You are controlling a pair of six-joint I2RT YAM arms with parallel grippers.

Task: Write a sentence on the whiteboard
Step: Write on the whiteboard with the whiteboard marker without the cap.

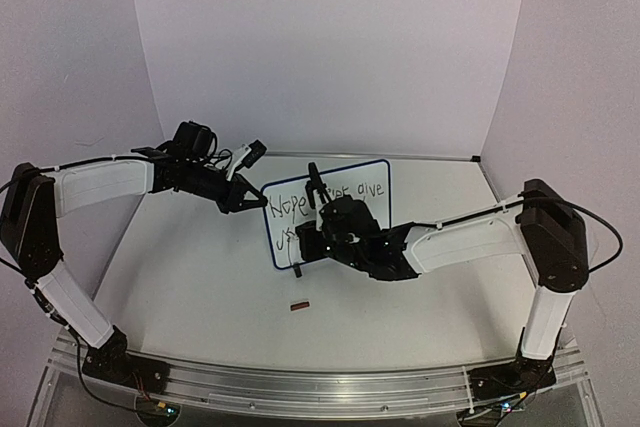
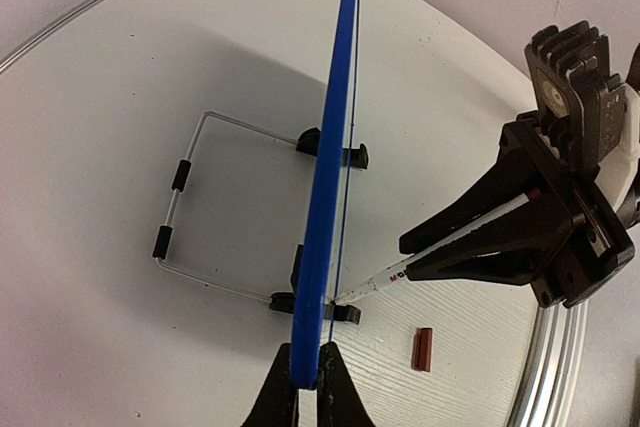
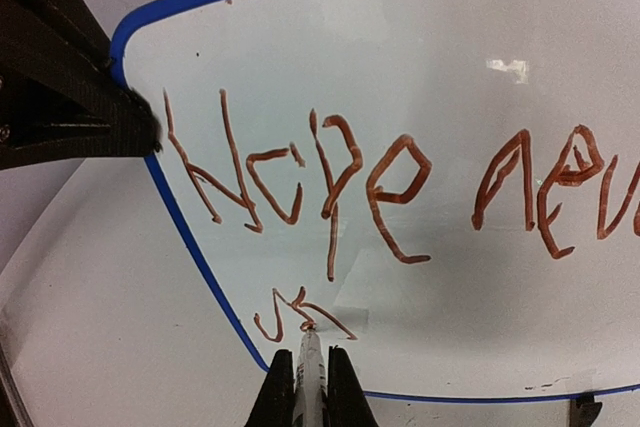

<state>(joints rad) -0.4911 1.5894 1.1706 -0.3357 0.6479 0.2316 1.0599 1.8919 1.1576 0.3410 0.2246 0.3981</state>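
Small red-brown piece lies on the surface, nearer than the right claw. Right claw pinches a marker, tip touching the whiteboard just ahead of it, on the second line of the sentence. The whiteboard stands upright. Left claw, far-left of the right claw, is clamped on the whiteboard's blue side edge.

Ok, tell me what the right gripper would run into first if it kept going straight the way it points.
The whiteboard. The right gripper points at its written face, and the marker it grips seems to touch the board at the second line, so the marker would press in first.
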